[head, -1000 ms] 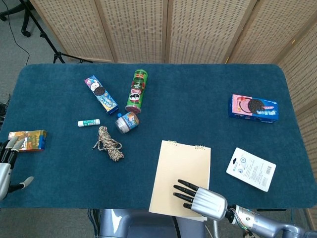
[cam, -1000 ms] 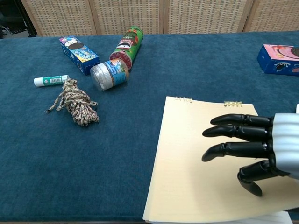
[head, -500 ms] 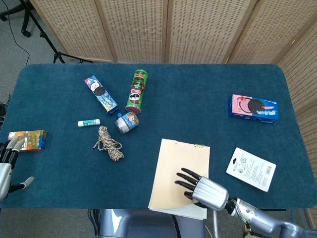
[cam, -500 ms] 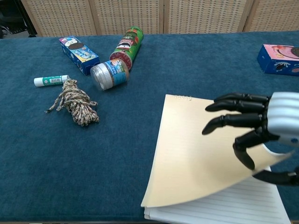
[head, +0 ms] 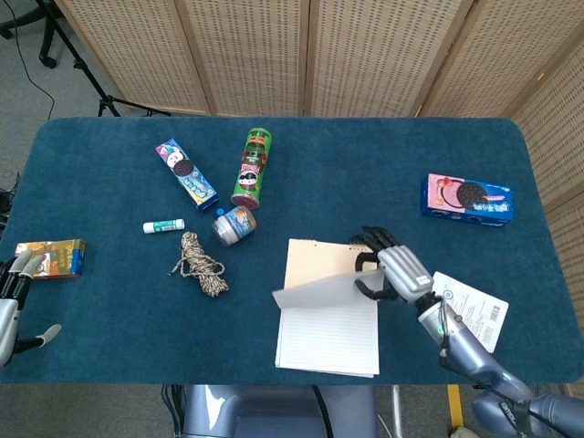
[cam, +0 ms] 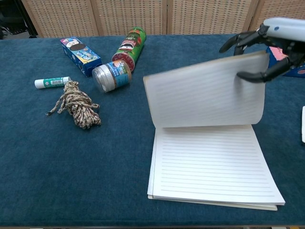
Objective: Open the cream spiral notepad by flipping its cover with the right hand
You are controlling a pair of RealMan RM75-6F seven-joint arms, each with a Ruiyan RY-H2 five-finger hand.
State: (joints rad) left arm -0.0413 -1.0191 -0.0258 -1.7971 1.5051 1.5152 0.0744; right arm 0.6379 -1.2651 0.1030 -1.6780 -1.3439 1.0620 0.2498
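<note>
Right hand (cam: 267, 50): fingers pinching raised cover (cam: 205, 90) of cream spiral notepad (cam: 212, 167), near tabletop's front edge. Left hand (head: 14, 292): fingers apart, idle. Best carried over spiral binding, then released flat.

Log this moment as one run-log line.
step: cover flip | right hand: holds cover raised | notepad: lined page exposed | left hand: idle at table edge

You have woven folding screens (head: 310, 55) across the top, grey floor (head: 55, 91) and a tripod leg (head: 82, 68) upper left.

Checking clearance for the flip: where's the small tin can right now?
The tin can lies on its side, left of the raised cover, between the rope bundle and the green tube.
</note>
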